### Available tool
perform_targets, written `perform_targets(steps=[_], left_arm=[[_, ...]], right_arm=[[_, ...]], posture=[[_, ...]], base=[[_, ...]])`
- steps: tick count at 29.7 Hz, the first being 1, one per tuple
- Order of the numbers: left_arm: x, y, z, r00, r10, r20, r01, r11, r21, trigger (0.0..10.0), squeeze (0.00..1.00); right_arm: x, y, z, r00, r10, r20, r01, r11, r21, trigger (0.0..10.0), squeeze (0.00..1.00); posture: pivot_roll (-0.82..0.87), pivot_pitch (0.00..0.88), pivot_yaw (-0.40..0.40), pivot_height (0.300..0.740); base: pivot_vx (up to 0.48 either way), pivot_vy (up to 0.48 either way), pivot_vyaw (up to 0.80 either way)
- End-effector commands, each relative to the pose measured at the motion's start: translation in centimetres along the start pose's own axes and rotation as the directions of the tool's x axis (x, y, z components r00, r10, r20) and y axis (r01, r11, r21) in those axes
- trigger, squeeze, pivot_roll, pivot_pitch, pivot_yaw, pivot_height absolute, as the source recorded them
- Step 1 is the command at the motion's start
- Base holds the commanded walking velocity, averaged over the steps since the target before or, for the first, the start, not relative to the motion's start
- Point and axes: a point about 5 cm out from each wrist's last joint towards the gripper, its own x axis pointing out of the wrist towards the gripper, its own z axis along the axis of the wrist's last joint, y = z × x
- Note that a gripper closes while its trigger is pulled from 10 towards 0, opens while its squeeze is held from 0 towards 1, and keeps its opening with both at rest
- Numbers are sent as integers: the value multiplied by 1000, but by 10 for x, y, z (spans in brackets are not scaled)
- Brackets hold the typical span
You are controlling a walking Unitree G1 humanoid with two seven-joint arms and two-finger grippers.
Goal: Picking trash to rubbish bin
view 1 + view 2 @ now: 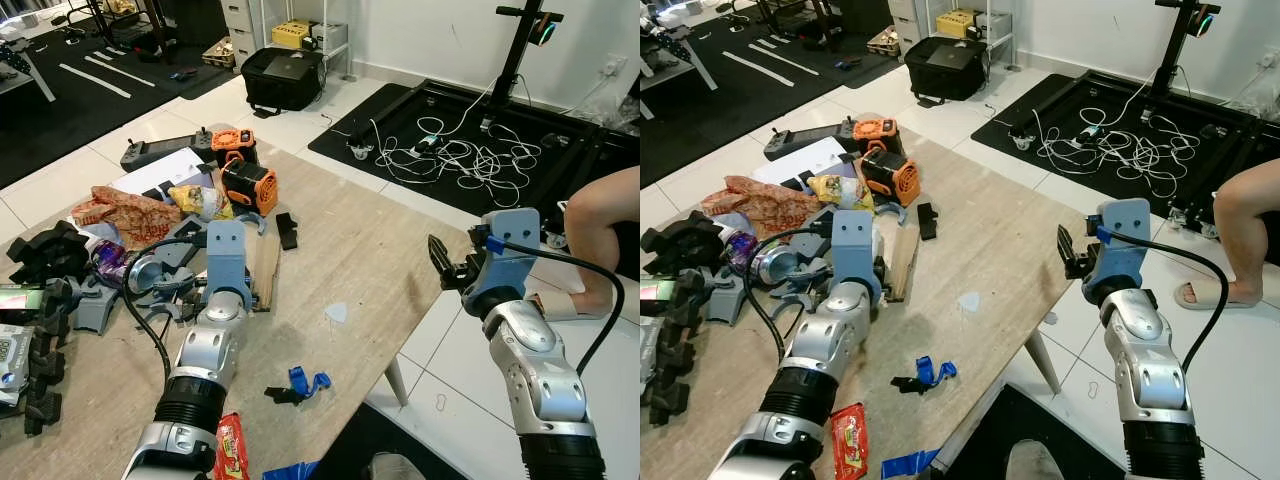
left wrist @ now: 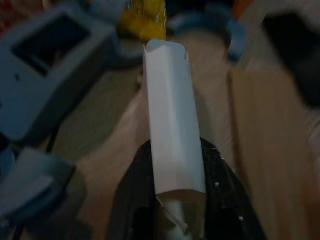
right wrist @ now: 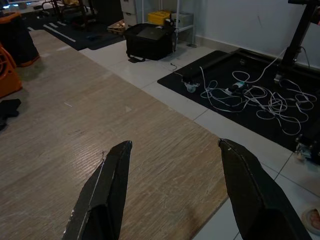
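Note:
My left gripper [image 2: 175, 170] is shut on a folded strip of white paper [image 2: 172, 110], held low over the wooden table [image 1: 350, 250] beside a wooden slat [image 1: 266, 268]. Its blue wrist mount [image 1: 227, 255] hides the fingers in the head views. My right gripper [image 1: 440, 262] hangs open over the table's right edge, nothing between its fingers [image 3: 107, 190]. Loose trash lies about: a red snack wrapper [image 1: 232, 447], a blue tape scrap [image 1: 305, 383], a small white scrap [image 1: 338, 313], a yellow wrapper [image 1: 200, 200] and a crumpled brown bag [image 1: 125, 212].
Orange tools [image 1: 250, 185], grey printed parts [image 1: 95, 300] and black gear pieces [image 1: 45, 255] crowd the table's left side. A person's leg [image 1: 610, 215] is on the right by the tiled floor. White cables [image 1: 460, 155] and a black bag [image 1: 283, 78] lie beyond.

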Motion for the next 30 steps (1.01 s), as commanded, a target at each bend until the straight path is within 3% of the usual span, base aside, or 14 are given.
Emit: perform_targets(steps=[1,4,7,9,15,16,17,18,19,20,23,25,27,30], left_arm=[[-3,-2,19,992,-68,106,78,993,-90,0,71],[-7,-1,39,966,-133,220,165,978,-131,0,0],[-18,2,59,912,-258,319,329,924,-194,0,0],[-30,15,73,853,-327,407,439,872,-218,0,0],[-57,45,77,759,-439,480,578,794,-187,0,0],[-73,52,69,711,-526,467,640,759,-118,10000,0],[-73,52,69,711,-526,467,640,759,-118,10000,0],[-84,55,63,672,-589,448,684,726,-72,10000,0],[-93,61,53,671,-617,411,684,729,-21,10000,0],[-95,72,36,745,-575,339,588,805,72,10000,0],[-95,85,17,823,-503,265,477,864,162,10000,0],[-99,91,6,851,-470,235,440,882,170,10000,0],[-115,97,-7,876,-406,260,400,913,79,10000,0],[-121,90,-6,866,-406,293,417,908,26,10000,0]], right_arm=[[1,4,-1,1000,13,-12,-13,1000,6,10000,0],[2,3,-1,1000,12,-12,-12,1000,7,10000,0],[2,2,-1,1000,14,-11,-14,1000,23,10000,0],[2,3,-3,1000,17,-13,-16,999,31,10000,0],[2,3,-5,1000,26,-12,-25,997,75,10000,0],[1,3,-5,999,38,-11,-37,997,71,10000,0],[1,3,-5,999,38,-11,-37,997,71,10000,0],[0,4,-5,999,47,-11,-46,997,67,10000,0],[-1,4,-5,998,62,-11,-61,997,53,10000,0],[-4,5,-4,997,77,-11,-76,996,39,10000,0],[-7,3,-3,997,81,-11,-82,996,-22,10000,0],[-10,1,-3,996,86,-13,-87,992,-91,10000,0],[-21,-3,-5,997,79,-13,-80,984,-158,10000,0],[-23,-4,-6,997,75,-6,-75,985,-157,10000,0]], posture=[[-239,0,85,740],[-238,0,81,740],[-233,0,78,740],[-228,0,73,740],[-219,4,66,740],[-217,11,62,740],[-217,11,62,740],[-217,11,62,740],[-211,16,57,740],[-202,23,54,740],[-195,27,52,740],[-197,32,50,740],[-199,53,44,740],[-193,59,31,740]], base=[[0,0,0],[0,0,0],[0,0,0],[0,0,0],[0,0,0],[0,0,0],[0,0,0],[0,0,0],[0,0,0],[0,0,0],[0,0,0],[0,0,0],[0,0,0],[0,0,0]])
